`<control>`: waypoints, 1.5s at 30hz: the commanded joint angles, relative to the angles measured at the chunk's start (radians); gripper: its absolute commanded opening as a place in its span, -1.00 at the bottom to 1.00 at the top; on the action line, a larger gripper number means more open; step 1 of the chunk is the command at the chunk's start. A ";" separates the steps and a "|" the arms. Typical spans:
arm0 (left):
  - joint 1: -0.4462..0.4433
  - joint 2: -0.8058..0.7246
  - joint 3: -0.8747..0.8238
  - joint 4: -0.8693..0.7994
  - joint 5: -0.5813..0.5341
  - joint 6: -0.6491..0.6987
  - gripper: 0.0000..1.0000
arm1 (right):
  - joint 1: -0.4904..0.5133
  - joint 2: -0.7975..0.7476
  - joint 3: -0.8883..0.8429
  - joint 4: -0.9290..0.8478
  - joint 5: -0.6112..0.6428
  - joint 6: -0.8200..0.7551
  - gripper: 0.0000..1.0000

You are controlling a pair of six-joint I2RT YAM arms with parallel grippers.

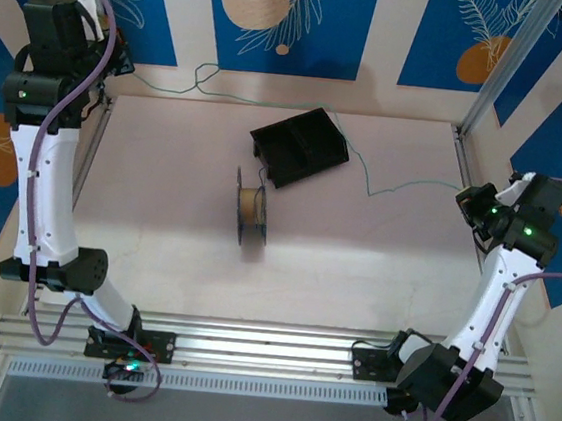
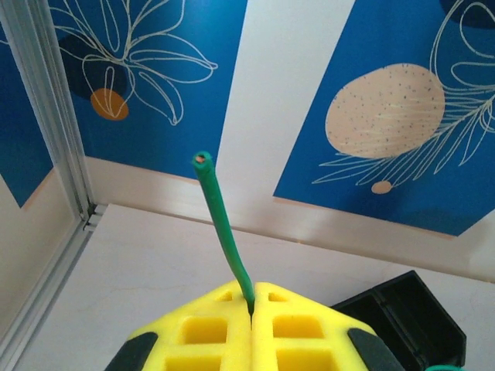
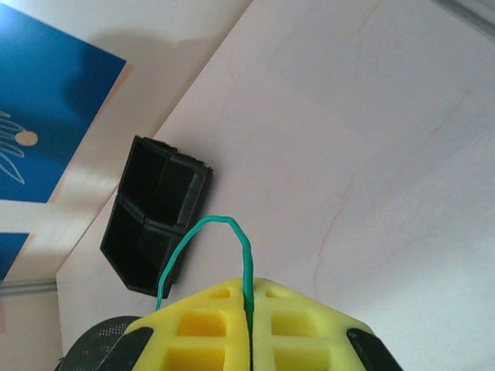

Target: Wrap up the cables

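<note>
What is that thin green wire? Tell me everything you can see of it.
The green wire is one thin, flexible strand with a smooth, plastic-looking coat. Its cut tip shows a coppery core. That end is pinched in the shut left claw and sticks up past it. In the top view it lies slack along the back of the table, makes a small loop and passes beside the black tray. It ends pinched in the shut right claw, arching just before it.

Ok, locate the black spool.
In the top view, the black tan-cored spool stands at the middle of the pale table, just in front of the black two-compartment tray.
</note>
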 commanded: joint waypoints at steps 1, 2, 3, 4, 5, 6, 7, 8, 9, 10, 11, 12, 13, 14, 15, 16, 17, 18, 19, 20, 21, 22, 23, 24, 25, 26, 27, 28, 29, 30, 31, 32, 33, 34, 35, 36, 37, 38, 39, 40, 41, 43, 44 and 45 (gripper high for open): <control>0.018 0.005 -0.005 0.096 0.114 -0.026 -1.00 | -0.019 0.011 -0.027 0.019 -0.033 0.026 -1.00; 0.015 0.008 -0.024 0.125 0.195 -0.062 -1.00 | -0.017 0.018 -0.038 0.032 -0.057 0.038 -1.00; 0.006 0.007 -0.047 0.156 0.259 -0.098 -1.00 | -0.013 0.025 -0.050 0.046 -0.076 0.047 -1.00; -0.019 0.000 -0.094 0.207 0.316 -0.146 -1.00 | -0.005 0.034 -0.063 0.062 -0.099 0.054 -1.00; -0.057 -0.011 -0.154 0.271 0.361 -0.185 -1.00 | 0.005 0.044 -0.073 0.079 -0.110 0.060 -1.00; -0.097 -0.023 -0.201 0.321 0.386 -0.211 -1.00 | 0.015 0.055 -0.080 0.086 -0.113 0.061 -1.00; -0.153 -0.033 -0.249 0.372 0.387 -0.233 -1.00 | 0.024 0.066 -0.086 0.092 -0.112 0.061 -1.00; -0.214 -0.038 -0.291 0.414 0.379 -0.245 -1.00 | 0.031 0.078 -0.092 0.098 -0.112 0.062 -1.00; -0.266 -0.041 -0.322 0.446 0.359 -0.253 -1.00 | 0.037 0.086 -0.099 0.106 -0.112 0.063 -1.00; -0.326 -0.041 -0.355 0.488 0.342 -0.260 -1.00 | 0.043 0.095 -0.105 0.115 -0.110 0.064 -1.00; -0.381 -0.038 -0.384 0.526 0.316 -0.267 -1.00 | 0.047 0.104 -0.108 0.121 -0.108 0.064 -1.00; -0.426 -0.036 -0.413 0.566 0.294 -0.275 -1.00 | 0.050 0.112 -0.110 0.124 -0.105 0.062 -1.00; -0.473 -0.029 -0.438 0.606 0.266 -0.276 -1.00 | 0.052 0.123 -0.110 0.127 -0.103 0.061 -1.00; -0.515 -0.019 -0.457 0.643 0.233 -0.275 -1.00 | 0.052 0.132 -0.109 0.129 -0.103 0.060 -0.99; -0.549 -0.007 -0.472 0.677 0.205 -0.273 -1.00 | 0.053 0.140 -0.108 0.132 -0.104 0.062 -0.92; -0.579 0.010 -0.476 0.706 0.181 -0.266 -1.00 | 0.053 0.149 -0.106 0.135 -0.109 0.063 -0.80; -0.612 0.031 -0.469 0.722 0.154 -0.257 -1.00 | 0.052 0.154 -0.101 0.137 -0.115 0.066 -0.64; -0.635 0.052 -0.456 0.734 0.137 -0.248 -1.00 | 0.052 0.156 -0.096 0.136 -0.123 0.072 -0.51; -0.656 0.080 -0.432 0.738 0.121 -0.233 -1.00 | 0.052 0.155 -0.087 0.137 -0.143 0.080 -0.35; -0.676 0.110 -0.403 0.728 0.101 -0.213 -1.00 | 0.053 0.151 -0.078 0.138 -0.157 0.087 -0.21; -0.692 0.134 -0.370 0.718 0.082 -0.190 -1.00 | 0.057 0.144 -0.066 0.137 -0.159 0.093 -0.08; -0.707 0.162 -0.336 0.707 0.063 -0.165 -1.00 | 0.058 0.137 -0.050 0.133 -0.163 0.102 0.08; -0.718 0.182 -0.312 0.700 0.050 -0.148 -1.00 | 0.059 0.132 -0.038 0.134 -0.181 0.110 0.17; -0.728 0.203 -0.283 0.688 0.033 -0.127 -1.00 | 0.060 0.126 -0.019 0.133 -0.197 0.117 0.27; -0.738 0.222 -0.260 0.682 0.022 -0.109 -1.00 | 0.062 0.123 -0.002 0.127 -0.211 0.122 0.38; -0.746 0.236 -0.244 0.678 0.008 -0.089 -1.00 | 0.062 0.120 0.016 0.123 -0.235 0.128 0.44; -0.755 0.247 -0.230 0.677 -0.007 -0.072 -1.00 | 0.064 0.118 0.032 0.117 -0.250 0.132 0.51; -0.762 0.258 -0.218 0.676 -0.020 -0.056 -1.00 | 0.066 0.112 0.049 0.114 -0.264 0.137 0.58; -0.766 0.266 -0.210 0.675 -0.027 -0.049 -1.00 | 0.068 0.107 0.057 0.116 -0.279 0.144 0.60; -0.769 0.276 -0.199 0.673 -0.024 -0.046 -1.00 | 0.070 0.096 0.065 0.128 -0.302 0.160 0.62; -0.774 0.283 -0.191 0.670 -0.021 -0.046 -1.00 | 0.075 0.085 0.064 0.155 -0.339 0.183 0.64; -0.776 0.287 -0.190 0.673 -0.020 -0.049 -1.00 | 0.083 0.076 0.064 0.181 -0.369 0.199 0.65; -0.780 0.288 -0.192 0.673 -0.015 -0.054 -1.00 | 0.099 0.068 0.070 0.206 -0.399 0.213 0.62; -0.783 0.290 -0.192 0.673 -0.007 -0.059 -1.00 | 0.121 0.066 0.078 0.228 -0.426 0.217 0.58; -0.787 0.290 -0.191 0.671 -0.002 -0.063 -1.00 | 0.144 0.065 0.086 0.246 -0.450 0.217 0.56; -0.791 0.289 -0.192 0.665 0.003 -0.064 -1.00 | 0.169 0.067 0.097 0.260 -0.476 0.207 0.56; -0.793 0.286 -0.192 0.659 0.012 -0.067 -1.00 | 0.197 0.072 0.110 0.265 -0.498 0.190 0.54; -0.795 0.283 -0.193 0.651 0.019 -0.071 -1.00 | 0.218 0.077 0.122 0.263 -0.507 0.168 0.51; -0.795 0.277 -0.196 0.641 0.026 -0.075 -1.00 | 0.244 0.083 0.137 0.258 -0.508 0.146 0.48; -0.796 0.267 -0.204 0.634 0.032 -0.080 -1.00 | 0.261 0.089 0.149 0.250 -0.504 0.133 0.45; -0.797 0.257 -0.220 0.641 0.042 -0.083 -1.00 | 0.272 0.091 0.153 0.250 -0.506 0.131 0.42; -0.803 0.225 -0.272 0.667 0.052 -0.080 -1.00 | 0.290 0.093 0.160 0.270 -0.511 0.159 0.36; -0.806 0.213 -0.293 0.676 0.055 -0.076 -1.00 | 0.300 0.094 0.164 0.282 -0.516 0.172 0.35; -0.806 0.202 -0.314 0.686 0.059 -0.070 -1.00 | 0.312 0.093 0.173 0.290 -0.515 0.178 0.35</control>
